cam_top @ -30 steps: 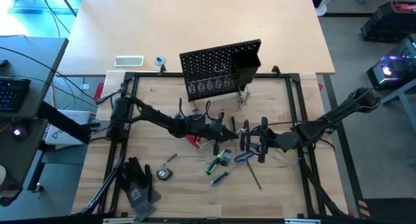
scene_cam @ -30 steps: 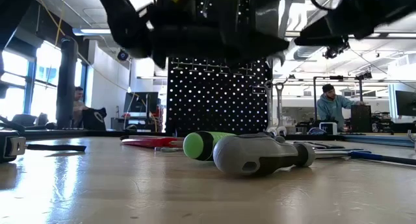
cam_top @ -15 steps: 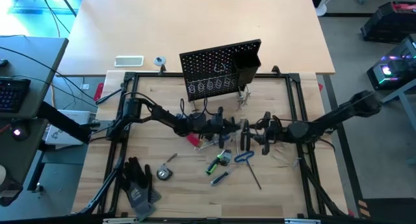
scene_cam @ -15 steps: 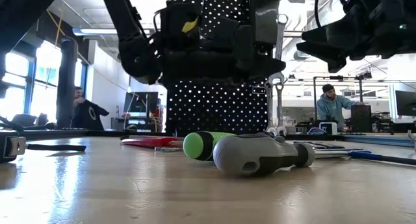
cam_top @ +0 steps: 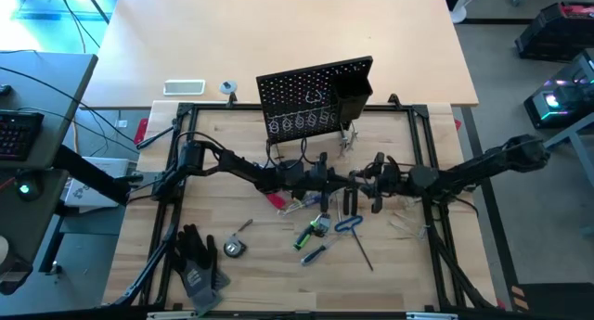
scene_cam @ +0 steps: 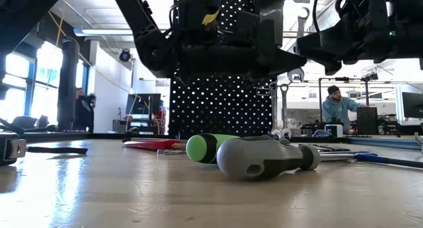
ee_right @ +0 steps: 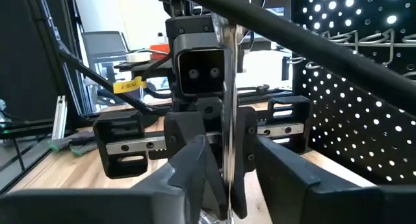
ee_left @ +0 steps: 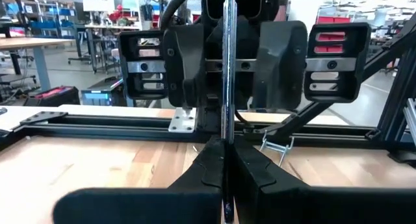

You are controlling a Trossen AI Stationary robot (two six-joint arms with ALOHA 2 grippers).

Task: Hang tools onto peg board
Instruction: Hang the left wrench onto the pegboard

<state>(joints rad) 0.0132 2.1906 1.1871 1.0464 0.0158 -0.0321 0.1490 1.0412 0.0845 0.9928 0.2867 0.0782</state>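
Both arms meet nose to nose over the middle of the table, just in front of the peg board (cam_top: 314, 101). The left gripper (ee_left: 224, 160) is clamped on a thin silver wrench (ee_left: 228, 68), fingers pressed together around the shaft, which stands upright. The right gripper (ee_right: 227, 185) faces it; the same silver shaft runs up between its fingers, but whether they grip it I cannot tell. On the wood below lie the rest of the tools: a green-handled screwdriver (scene_cam: 210, 147), a grey-and-black handle (scene_cam: 264, 158) in front of it, a red-black flat tool (scene_cam: 149, 144) behind. Black work gloves (cam_top: 197, 260) sit near the front left corner, well apart.
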